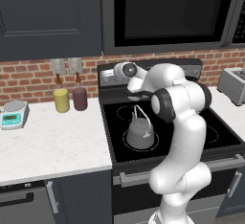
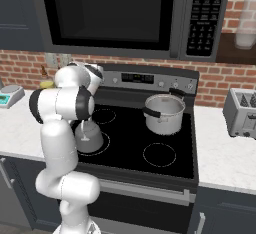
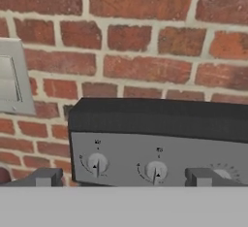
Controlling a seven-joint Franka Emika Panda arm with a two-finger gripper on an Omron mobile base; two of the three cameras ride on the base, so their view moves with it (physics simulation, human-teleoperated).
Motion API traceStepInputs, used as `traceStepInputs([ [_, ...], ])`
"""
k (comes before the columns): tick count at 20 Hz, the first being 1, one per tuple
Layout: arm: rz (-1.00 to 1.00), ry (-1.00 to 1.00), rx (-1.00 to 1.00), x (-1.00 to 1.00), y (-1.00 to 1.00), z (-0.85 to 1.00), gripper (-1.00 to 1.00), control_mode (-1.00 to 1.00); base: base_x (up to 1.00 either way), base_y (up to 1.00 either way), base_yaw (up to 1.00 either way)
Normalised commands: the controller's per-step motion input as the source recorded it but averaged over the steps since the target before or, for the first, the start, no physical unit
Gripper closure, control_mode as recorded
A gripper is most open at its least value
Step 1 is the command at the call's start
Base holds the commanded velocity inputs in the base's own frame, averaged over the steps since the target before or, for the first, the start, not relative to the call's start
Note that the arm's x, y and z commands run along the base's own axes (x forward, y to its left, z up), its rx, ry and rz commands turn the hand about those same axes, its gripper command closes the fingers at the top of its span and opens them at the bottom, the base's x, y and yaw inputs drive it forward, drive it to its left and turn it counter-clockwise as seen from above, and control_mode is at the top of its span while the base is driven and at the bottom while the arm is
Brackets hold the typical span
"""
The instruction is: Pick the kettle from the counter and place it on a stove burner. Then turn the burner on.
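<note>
Kettle point(image 1: 140, 133) sits inside the big ringed burner point(image 1: 127, 145) at front left of the cooktop, off the counter point(image 1: 52, 144), nothing holding it. So the placing looks done; the step in hand is turning the burner on.

Gripper point(image 3: 123, 176) is up at the stove's back panel point(image 3: 160, 155), fingers point(image 3: 46, 177) spread wide and empty. In the hand view two knobs lie between the tips: left knob point(image 3: 97, 164) and middle knob point(image 3: 156, 170), with a third knob point(image 3: 222, 174) partly behind the right tip.

Next move, as I judge it: pick the knob that drives the front-left burner, line the fingers around it, close, twist. Which knob that is I can't tell; the markings above them are too small to read.

Hard to see: in both base views the arm covers the hand and most of the panel's left end, so fingertip-to-knob gap is unclear. Arm also hides part of the kettle in the right base view. Pot point(image 2: 164, 113) stands on the back right burner, away from the work. A wall plate point(image 3: 12, 78) is cut off at the hand view's left edge.
</note>
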Motion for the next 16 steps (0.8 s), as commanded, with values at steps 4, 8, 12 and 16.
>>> traceStepInputs([
  [4, -0.02, 0.0, -0.01, 0.07, 0.23, 0.0, -1.0, -1.0, 0.0, 0.0, 0.0],
  [8, -0.03, 0.0, 0.0, 0.0, 0.11, 0.0, -1.0, -1.0, 0.0, 0.0, 0.0],
  [12, -0.03, 0.0, 0.0, 0.0, 0.02, -0.05, -1.0, -1.0, 0.0, 0.0, 0.0],
  [16, -0.02, 0.0, 0.0, 0.0, 0.02, -0.25, -1.0, -1.0, 0.0, 0.0, 0.0],
])
